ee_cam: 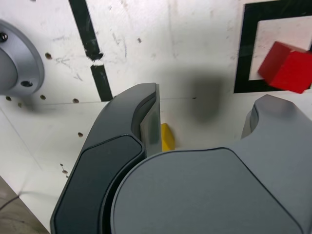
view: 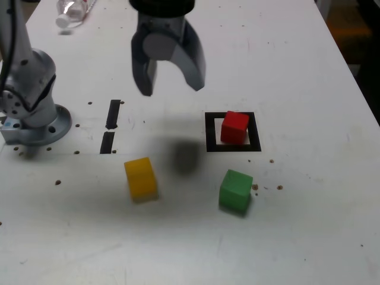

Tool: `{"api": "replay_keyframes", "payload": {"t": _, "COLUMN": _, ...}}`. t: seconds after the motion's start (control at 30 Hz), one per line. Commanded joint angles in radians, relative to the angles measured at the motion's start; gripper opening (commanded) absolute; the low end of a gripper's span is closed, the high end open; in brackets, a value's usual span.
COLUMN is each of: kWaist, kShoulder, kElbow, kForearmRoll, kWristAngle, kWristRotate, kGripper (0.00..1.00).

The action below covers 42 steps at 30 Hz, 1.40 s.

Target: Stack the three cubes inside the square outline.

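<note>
The gripper (view: pixel 172 89) hangs open and empty high over the counter (view: pixel 309 237), and the yellow cube (view: pixel 141 177) sits below it, nearer the exterior view's bottom edge.

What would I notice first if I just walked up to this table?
Probably the gripper hanging open and empty high over the white table. Then the three bright cubes: the red cube sits in the black square, the green cube lies just in front of it, and the yellow cube lies off to the exterior view's left.
</note>
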Motion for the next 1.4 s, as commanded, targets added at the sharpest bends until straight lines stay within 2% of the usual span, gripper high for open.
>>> {"api": "replay_keyframes", "payload": {"t": 0.0, "kWaist": -0.015, "kShoulder": -0.025, "kElbow": 0.027, "kForearmRoll": -0.012, "kWristAngle": -0.011, "kWristRotate": -0.014, "kGripper": 0.74}}
{"api": "replay_keyframes", "payload": {"t": 0.33, "kWaist": -0.169, "kShoulder": -0.077, "kElbow": 0.106, "kForearmRoll": -0.027, "kWristAngle": -0.044, "kWristRotate": -0.194, "kGripper": 0.74}}
{"api": "replay_keyframes", "payload": {"t": 0.63, "kWaist": -0.267, "kShoulder": -0.056, "kElbow": 0.176, "kForearmRoll": -0.101, "kWristAngle": -0.103, "kWristRotate": -0.330, "kGripper": 0.76}}
{"api": "replay_keyframes", "payload": {"t": 0.97, "kWaist": -0.285, "kShoulder": 0.008, "kElbow": 0.216, "kForearmRoll": -0.150, "kWristAngle": -0.161, "kWristRotate": -0.359, "kGripper": 0.76}}
{"api": "replay_keyframes", "payload": {"t": 1.2, "kWaist": -0.287, "kShoulder": 0.055, "kElbow": 0.236, "kForearmRoll": -0.201, "kWristAngle": -0.170, "kWristRotate": -0.358, "kGripper": 0.77}}
{"api": "replay_keyframes", "payload": {"t": 1.37, "kWaist": -0.287, "kShoulder": 0.084, "kElbow": 0.253, "kForearmRoll": -0.244, "kWristAngle": -0.172, "kWristRotate": -0.351, "kGripper": 0.80}}
